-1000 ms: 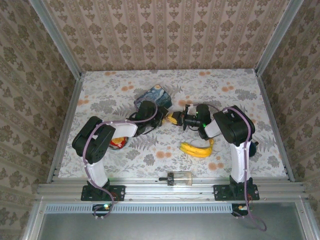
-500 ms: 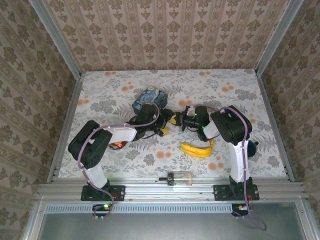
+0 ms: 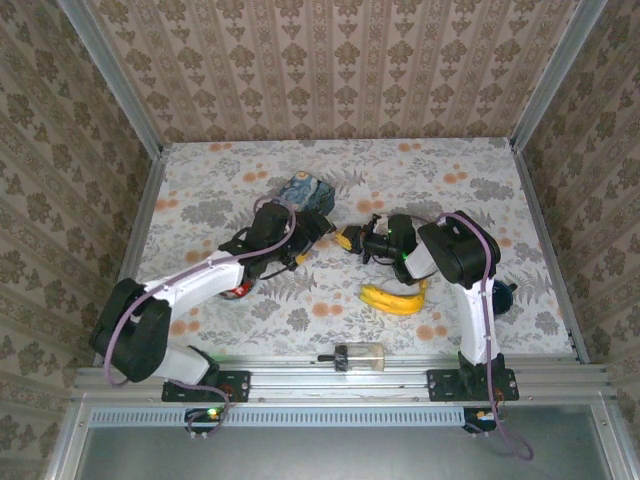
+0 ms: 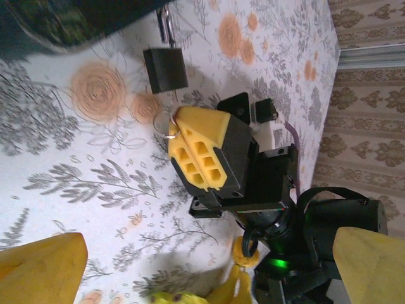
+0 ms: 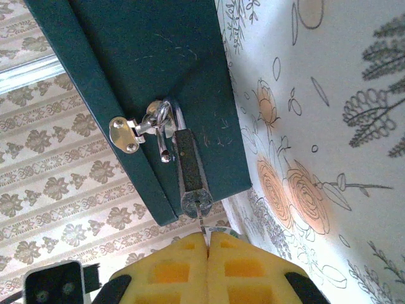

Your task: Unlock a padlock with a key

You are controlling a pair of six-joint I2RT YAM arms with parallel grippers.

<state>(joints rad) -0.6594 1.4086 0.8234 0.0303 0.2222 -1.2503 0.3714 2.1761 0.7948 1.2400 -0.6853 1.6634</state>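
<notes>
Most of the key (image 5: 201, 220) was hidden. Only a thin sliver of blade showed between the padlock's underside and the fingertips, with the head buried in the grip. A small key ring (image 4: 166, 125) poked out beside the tips in the left wrist view. In the top view the padlock (image 5: 190, 168) was too small and dark to pick out between the two arms. Couldn't tell whether the shackle was released or locked. A red-and-yellow item (image 3: 238, 287) lay mostly under the left arm, unidentifiable. A dark object (image 3: 506, 297) sat half behind the right arm, also unclear.

The padlock hung by its shackle from a metal hasp (image 5: 133, 133) on the edge of the blue tin box (image 5: 145, 63), with its body standing out from the box side. The right hand (image 5: 207, 239) sat just below it in the right wrist view, yellow fingers pressed together and clamped on the key. The key tip was in the keyhole, so hand and padlock were nearly touching. The left hand (image 4: 209, 250) had its fingers spread wide apart, holding nothing. It faced the padlock and the right hand from the other side, near but not touching.

Elsewhere on the floral counter (image 3: 450, 180), a banana (image 3: 393, 299) lay near the right arm, on the near side of both hands. A clear cylinder with a black cap (image 3: 362, 355) lay on the front rail, well apart. The two hands and the box crowded tightly around the padlock.
</notes>
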